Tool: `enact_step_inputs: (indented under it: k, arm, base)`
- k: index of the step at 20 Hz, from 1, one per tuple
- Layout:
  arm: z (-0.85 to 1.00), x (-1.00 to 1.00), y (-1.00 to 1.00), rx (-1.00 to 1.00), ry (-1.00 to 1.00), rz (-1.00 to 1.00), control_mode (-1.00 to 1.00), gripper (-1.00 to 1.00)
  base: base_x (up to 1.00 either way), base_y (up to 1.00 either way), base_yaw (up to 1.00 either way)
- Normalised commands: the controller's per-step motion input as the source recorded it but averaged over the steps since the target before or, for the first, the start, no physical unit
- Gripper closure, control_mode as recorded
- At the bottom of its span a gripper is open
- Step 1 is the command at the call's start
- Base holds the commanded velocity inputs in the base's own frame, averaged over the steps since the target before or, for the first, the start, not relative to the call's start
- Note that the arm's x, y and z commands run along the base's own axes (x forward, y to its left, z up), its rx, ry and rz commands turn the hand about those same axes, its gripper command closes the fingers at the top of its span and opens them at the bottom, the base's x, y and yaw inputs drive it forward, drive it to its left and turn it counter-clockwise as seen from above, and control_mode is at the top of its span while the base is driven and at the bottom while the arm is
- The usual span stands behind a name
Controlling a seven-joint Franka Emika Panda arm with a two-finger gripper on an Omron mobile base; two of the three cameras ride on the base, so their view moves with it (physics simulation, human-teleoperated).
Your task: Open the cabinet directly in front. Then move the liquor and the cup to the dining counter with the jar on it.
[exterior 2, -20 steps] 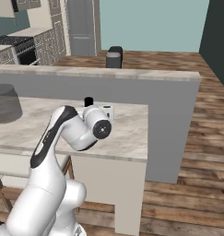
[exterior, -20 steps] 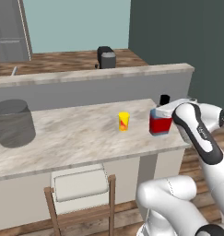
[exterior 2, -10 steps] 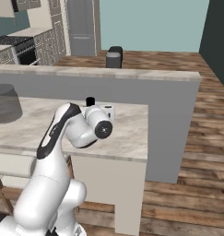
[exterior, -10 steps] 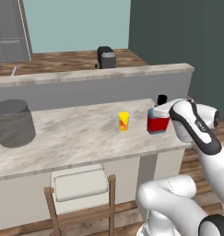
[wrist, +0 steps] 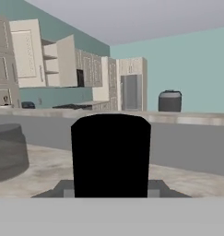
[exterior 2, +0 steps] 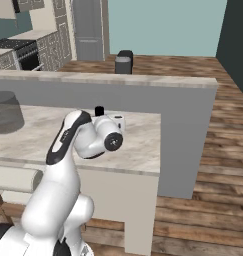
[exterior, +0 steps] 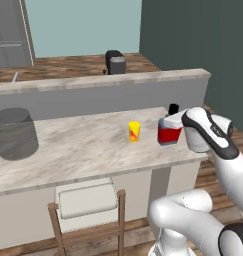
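My gripper (exterior: 173,123) is shut on the liquor (exterior: 169,134), a squat blue bottle with a red label, upright at the right end of the dining counter (exterior: 83,150). Whether its base touches the top I cannot tell. The black cap (wrist: 110,154) stands large and close in the hand view and pokes up behind my wrist (exterior 2: 99,110). The yellow cup (exterior: 134,131) stands on the counter just left of the bottle. Far to the left is the grey jar (exterior: 14,133). The cabinet (wrist: 26,53) shows far off, doors open.
A raised grey ledge (exterior: 103,82) runs along the back of the counter, with a dark bin (exterior: 115,62) on the floor beyond it. A wooden chair (exterior: 88,200) is tucked under the counter's front edge. Wooden floor lies right of the counter's end (exterior 2: 203,165).
My hand and the liquor have edged slightly left over the counter's right end. Cup and jar have stayed put.
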Motion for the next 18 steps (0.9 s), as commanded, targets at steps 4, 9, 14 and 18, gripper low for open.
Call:
enact_step_inputs:
  k: [4,9,14,18]
  arm:
    - [-0.11,0.13,0.0,0.0,0.0,0.0,-1.0,1.0]
    - [-0.07,0.17,0.0,0.0,0.0,0.0,-1.0,1.0]
    - [-0.08,0.21,0.0,0.0,0.0,0.0,-1.0,1.0]
    - [-0.1,0.25,0.0,0.0,0.0,0.0,-1.0,1.0]
  base:
    - [0.0,0.0,0.0]
    - [0.0,0.0,0.0]
    - [0.0,0.0,0.0]
    - [0.0,0.0,0.0]
